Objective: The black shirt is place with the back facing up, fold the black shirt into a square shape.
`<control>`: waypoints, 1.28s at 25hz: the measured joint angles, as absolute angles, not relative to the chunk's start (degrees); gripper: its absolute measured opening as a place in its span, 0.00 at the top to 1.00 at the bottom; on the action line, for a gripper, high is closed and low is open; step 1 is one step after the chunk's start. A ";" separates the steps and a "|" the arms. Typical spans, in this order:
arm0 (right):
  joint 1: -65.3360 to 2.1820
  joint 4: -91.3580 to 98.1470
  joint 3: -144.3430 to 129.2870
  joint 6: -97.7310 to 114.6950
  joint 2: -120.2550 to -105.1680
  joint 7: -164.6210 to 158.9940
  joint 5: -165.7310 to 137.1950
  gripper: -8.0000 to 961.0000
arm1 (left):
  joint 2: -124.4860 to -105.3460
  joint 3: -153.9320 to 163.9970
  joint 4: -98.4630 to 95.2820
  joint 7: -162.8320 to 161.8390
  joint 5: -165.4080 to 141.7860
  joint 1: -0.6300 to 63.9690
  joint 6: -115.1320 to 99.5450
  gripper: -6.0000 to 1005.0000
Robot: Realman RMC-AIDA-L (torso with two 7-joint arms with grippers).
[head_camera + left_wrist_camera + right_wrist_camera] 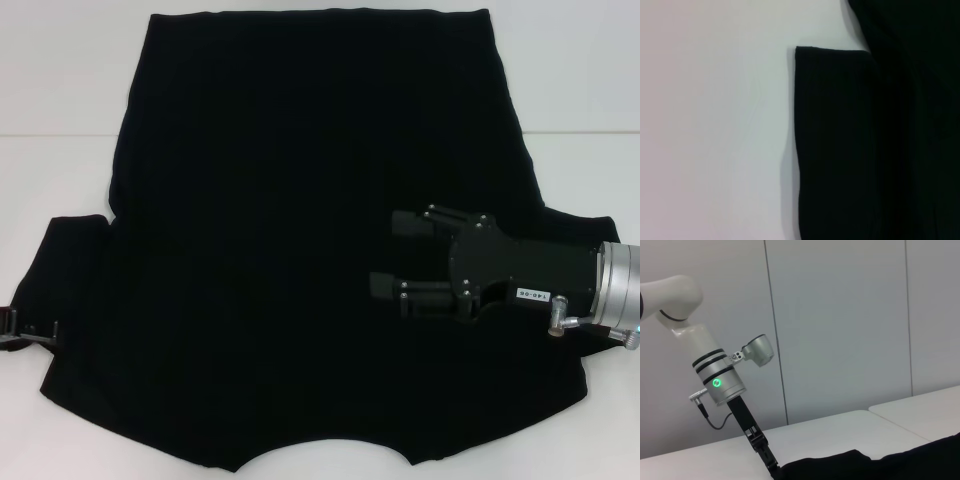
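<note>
The black shirt [300,220] lies spread flat on the white table [60,80], with its straight hem at the far side and its curved neckline at the near edge. My right gripper [385,253] hovers over the shirt's right half, pointing left, open with nothing between its fingers. My left gripper [25,328] shows only as a sliver at the outer edge of the left sleeve. In the right wrist view the left gripper [771,467] reaches down to the edge of the shirt [880,465]. The left wrist view shows the sleeve [835,145] lying flat.
Bare white table [715,125] lies beyond the left sleeve and beside the shirt on the far left and far right. Grey wall panels [840,315] stand behind the table. The left arm [715,370] slants down from above.
</note>
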State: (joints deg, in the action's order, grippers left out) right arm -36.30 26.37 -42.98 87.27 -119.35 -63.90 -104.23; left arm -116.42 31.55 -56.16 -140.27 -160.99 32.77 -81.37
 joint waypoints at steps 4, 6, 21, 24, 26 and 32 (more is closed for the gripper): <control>-36.30 26.37 -42.98 87.27 -119.36 -63.90 -104.23 0.05 | -116.48 31.55 -56.16 -140.27 -160.93 33.04 -81.62 0.13; -36.30 26.37 -42.98 87.27 -119.36 -63.89 -104.23 0.05 | -116.48 31.56 -56.16 -140.27 -160.93 33.16 -81.65 0.13; -36.30 26.37 -42.98 87.27 -119.36 -63.90 -104.24 0.05 | -116.48 31.52 -56.20 -140.27 -160.84 33.54 -81.63 0.13; -36.30 26.37 -42.98 87.27 -119.35 -63.90 -104.23 0.05 | -116.20 31.31 -56.38 -140.29 -161.18 33.38 -81.35 0.13; -36.30 26.37 -42.98 87.27 -119.35 -63.90 -104.24 0.05 | -116.10 31.21 -56.46 -140.35 -161.32 33.22 -81.18 0.13; -36.30 26.37 -42.98 87.27 -119.36 -63.82 -104.23 0.05 | -116.04 31.13 -56.44 -140.63 -162.13 32.99 -80.30 0.13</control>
